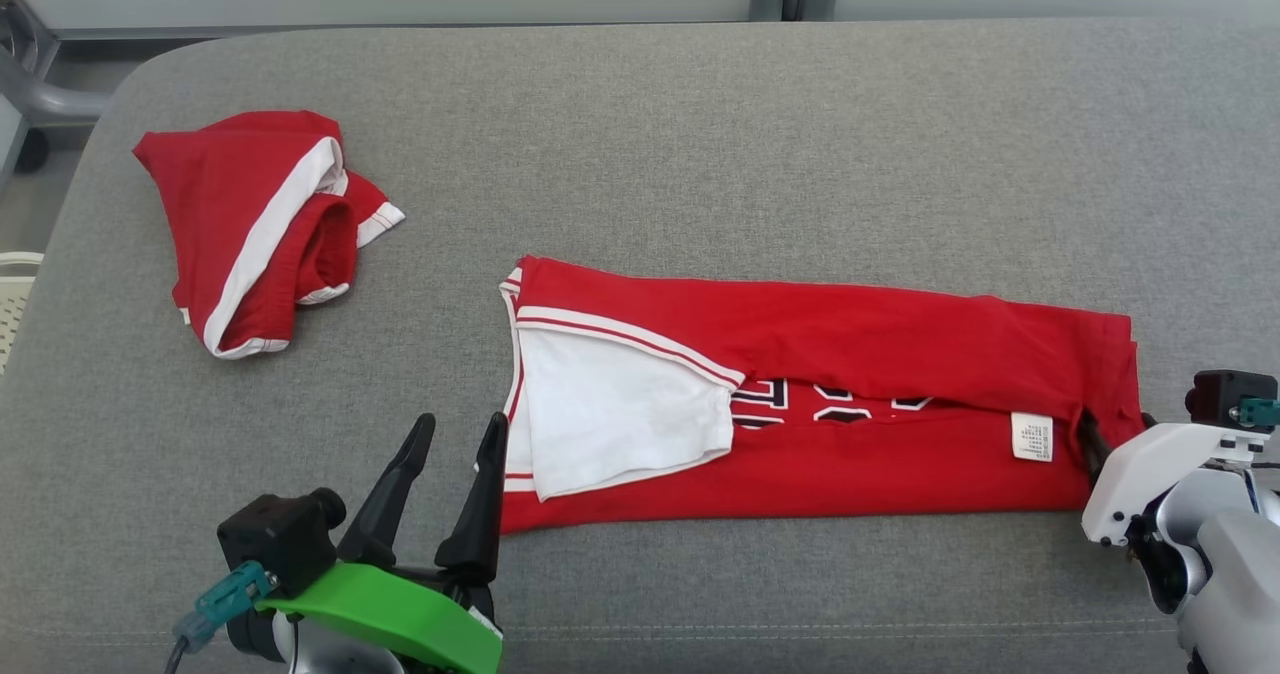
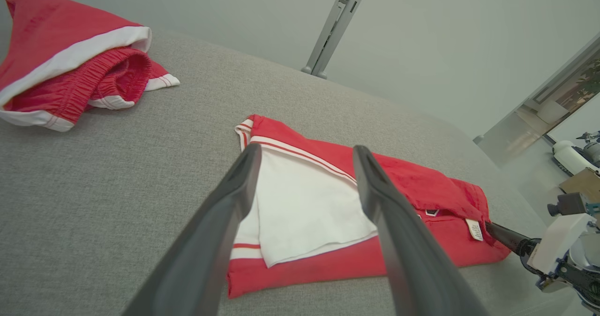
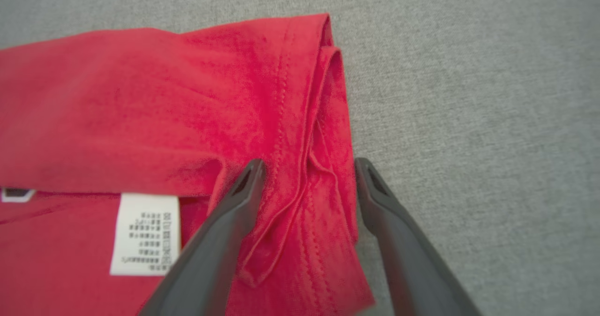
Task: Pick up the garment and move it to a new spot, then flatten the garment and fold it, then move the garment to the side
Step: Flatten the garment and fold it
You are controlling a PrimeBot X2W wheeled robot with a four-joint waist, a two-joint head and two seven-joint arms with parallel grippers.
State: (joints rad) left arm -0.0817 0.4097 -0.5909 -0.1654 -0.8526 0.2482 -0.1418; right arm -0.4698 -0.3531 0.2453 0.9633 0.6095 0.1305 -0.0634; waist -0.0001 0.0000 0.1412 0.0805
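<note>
Down at the near edge, the left gripper (image 1: pixel 460 422) is sitting released, its two dark fingers spread wide and pointing at the left end of the red jersey (image 1: pixel 850 334), just beside it and gripping nothing. Over on the right, the right gripper (image 3: pixel 310 162) is standing just as wide. One finger is over the doubled hem and the other is at the cloth's edge above the grey cushion (image 1: pixel 700 134). It is straddling that end rather than pinching it, and whether the tips are touching the fabric I cannot tell.

The jersey itself is lying in the middle of the cushion as one long flat band. Its far side is folded over toward us, a white sleeve panel (image 1: pixel 620 414) is turned up at the left, black lettering (image 1: pixel 800 399) is peeking through the gap, and a care label (image 1: pixel 1032 437) is showing near the right end.

So the relocating and flattening look done, and the lengthwise fold looks in. By my reading a drag to the right is coming next, with only the right gripper starting to close at its end, and the final shift to the side is not yet done.

Farther back on the left, well apart, a pair of red shorts (image 1: pixel 250 224) with a white stripe is lying crumpled.
</note>
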